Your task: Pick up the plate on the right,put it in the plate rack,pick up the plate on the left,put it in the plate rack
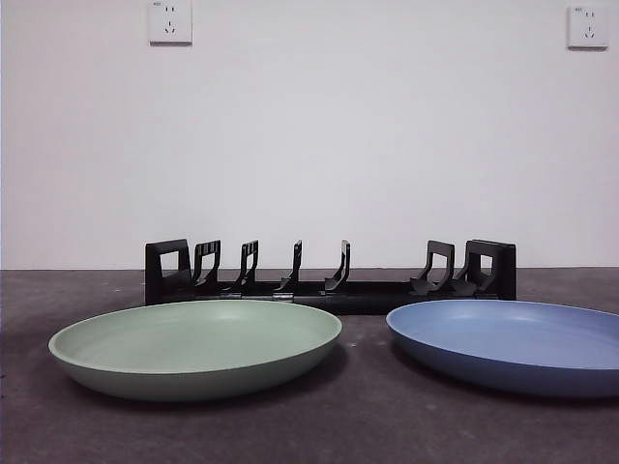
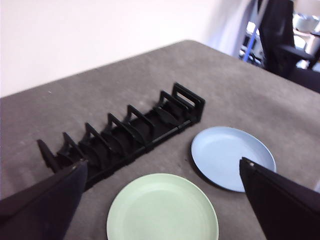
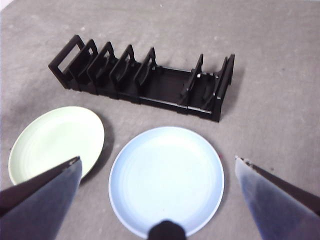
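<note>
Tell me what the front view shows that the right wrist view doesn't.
Only the front view shows the white wall with two sockets behind the table, and the plates' shallow side profile. Only the right wrist view shows the right pincer, jaws open, above the blue plate, and that plate's whole round outline, which the front view cuts off. Both show the plate rack holding no plates, the green plate and the blue plate lying flat on the grey table in front of it.

Black, seemingly flat tapering jaws
</note>
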### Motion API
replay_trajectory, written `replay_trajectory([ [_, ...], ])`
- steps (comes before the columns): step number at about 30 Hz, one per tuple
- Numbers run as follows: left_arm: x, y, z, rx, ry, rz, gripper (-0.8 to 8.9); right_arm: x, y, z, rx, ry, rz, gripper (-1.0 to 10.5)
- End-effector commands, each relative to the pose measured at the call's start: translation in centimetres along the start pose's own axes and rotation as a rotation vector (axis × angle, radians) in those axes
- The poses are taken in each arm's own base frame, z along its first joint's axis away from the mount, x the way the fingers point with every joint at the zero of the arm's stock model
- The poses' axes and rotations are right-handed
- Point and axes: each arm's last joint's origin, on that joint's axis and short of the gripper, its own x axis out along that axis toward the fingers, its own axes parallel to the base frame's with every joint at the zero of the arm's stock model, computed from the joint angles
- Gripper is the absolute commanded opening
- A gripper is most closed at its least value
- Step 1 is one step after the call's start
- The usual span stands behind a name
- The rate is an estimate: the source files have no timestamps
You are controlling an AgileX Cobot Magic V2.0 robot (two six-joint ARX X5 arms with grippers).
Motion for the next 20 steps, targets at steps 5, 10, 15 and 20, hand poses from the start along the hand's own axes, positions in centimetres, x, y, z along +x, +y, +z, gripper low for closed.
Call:
replay_trajectory([
  [5, 0.5, -1.2, 0.0, 0.212, 0.004, -0.121, 6.91, 3.6, -1.3, 0.2, 0.109, 0.265, -0.005, 5.6],
  [10, 1.1, -2.2, 0.0, 0.323, 0.002, -0.218, 6.91, 9.5, -3.4, 0.1, 0.168, 0.501, -0.059, 5.6],
  [15, 1.7, -2.6, 0.0, 0.335, 0.014, -0.257, 6.91, 14.1, -4.9, -0.5, 0.203, 0.631, -0.056, 5.5],
  [20, 2.1, -2.8, 0.0, 0.339, 0.022, -0.282, 6.91, 17.7, -6.1, -1.4, 0.224, 0.713, -0.055, 4.9],
])
